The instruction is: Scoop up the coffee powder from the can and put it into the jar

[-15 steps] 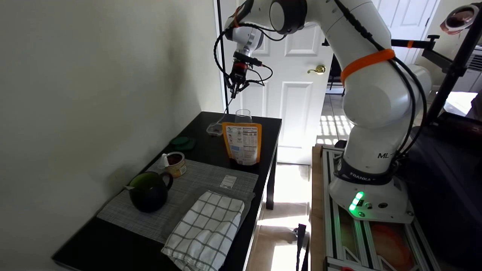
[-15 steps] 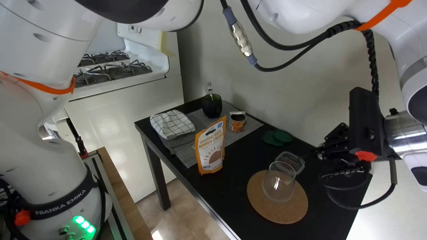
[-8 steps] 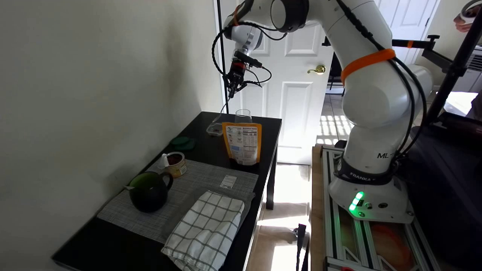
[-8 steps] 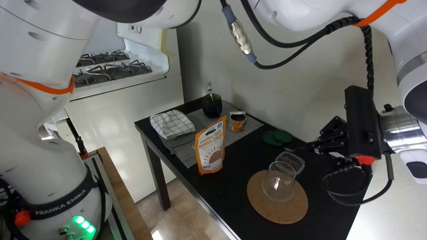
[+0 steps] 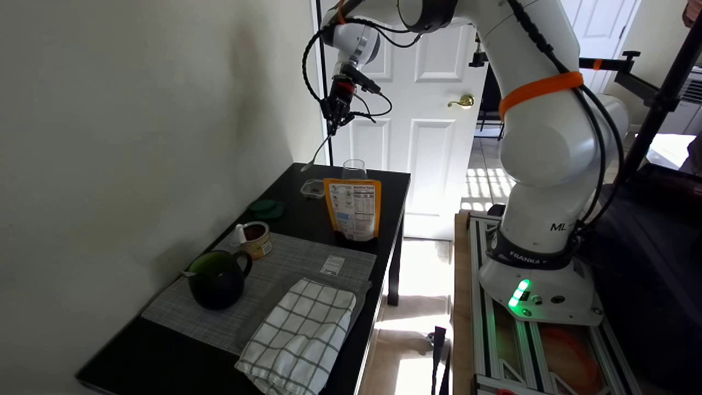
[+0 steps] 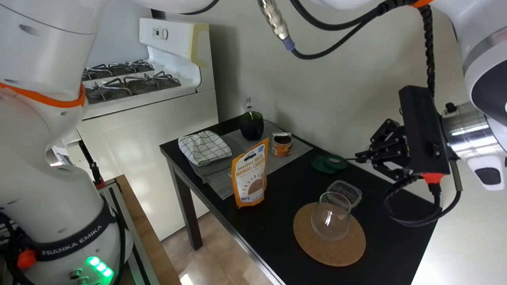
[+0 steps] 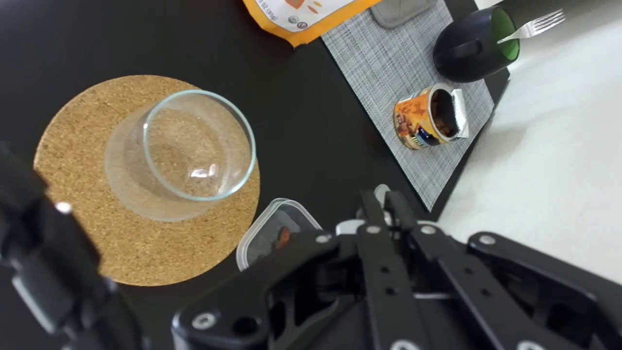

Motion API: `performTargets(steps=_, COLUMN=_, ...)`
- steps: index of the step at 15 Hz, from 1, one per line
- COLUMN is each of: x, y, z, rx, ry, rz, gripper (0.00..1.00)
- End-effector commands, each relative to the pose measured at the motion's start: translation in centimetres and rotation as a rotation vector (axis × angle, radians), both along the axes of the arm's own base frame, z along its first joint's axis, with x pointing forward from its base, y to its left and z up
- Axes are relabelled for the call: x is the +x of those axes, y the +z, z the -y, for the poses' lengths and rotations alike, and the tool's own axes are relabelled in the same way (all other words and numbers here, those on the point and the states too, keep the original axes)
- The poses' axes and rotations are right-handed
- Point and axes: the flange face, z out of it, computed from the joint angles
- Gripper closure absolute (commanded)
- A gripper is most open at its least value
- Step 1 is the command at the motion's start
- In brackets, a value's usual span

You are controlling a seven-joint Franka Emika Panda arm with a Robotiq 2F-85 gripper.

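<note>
Black desk [image 6: 269,225], pale wall [image 5: 137,137]: the spoon [image 5: 309,164], pinched in the end effector [image 6: 359,157], has just lifted away from the plastic tub [image 7: 291,216]. Open can [image 7: 415,124] sits on the grey mat [image 7: 379,63], glass [image 6: 330,221] (prob. the jar) on the cork disc [image 6: 332,254]; so scooping's prob. next, tho can't tell if spoon's loaded.

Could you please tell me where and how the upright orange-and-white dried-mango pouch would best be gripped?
Probably pinch the pouch at the middle of its top edge, coming from above with the jaws across its front and back faces: it stands upright, and its top looks flat and thin. The jaws hold a slender metal spoon, so that should be set down first.
</note>
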Motion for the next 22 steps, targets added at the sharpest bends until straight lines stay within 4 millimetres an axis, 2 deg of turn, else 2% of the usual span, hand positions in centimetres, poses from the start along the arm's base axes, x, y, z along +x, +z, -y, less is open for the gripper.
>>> performTargets(steps=1, x=-0.1, y=3.2, z=-3.9, rx=-0.026, ry=0.068, rz=0.045, gripper=0.98)
performTargets(steps=5, x=1.3, y=5.5, z=-9.9, rx=-0.155, ry=0.165, rz=0.112, gripper=0.98)
performTargets(steps=8, x=2.5, y=5.5, z=-15.0, rx=-0.298, ry=0.241, rz=0.175, gripper=0.98)
performTargets(steps=10, x=2.6, y=5.1, z=-18.0, rx=-0.377, ry=0.299, rz=0.232, gripper=0.98)
performTargets(steps=11, x=1.9, y=4.6, z=-18.8, rx=-0.377, ry=0.303, rz=0.254, gripper=0.98)
performTargets(steps=12, x=4.5, y=4.9, z=-17.1, rx=-0.343, ry=0.270, rz=0.215, gripper=0.93)
performTargets(steps=13, x=4.2, y=4.6, z=-18.3, rx=-0.355, ry=0.285, rz=0.230, gripper=0.93)
performTargets(steps=15, x=3.3, y=4.3, z=-19.0, rx=-0.359, ry=0.296, rz=0.239, gripper=0.93)
performTargets(steps=16, x=3.1, y=3.6, z=-19.2, rx=-0.368, ry=0.314, rz=0.222, gripper=0.98)
performTargets(steps=18, x=4.0, y=2.9, z=-21.7, rx=-0.389, ry=0.383, rz=0.222, gripper=0.98)
performTargets(steps=22, x=5.7, y=2.9, z=-28.7, rx=-0.459, ry=0.596, rz=0.211, gripper=0.98)
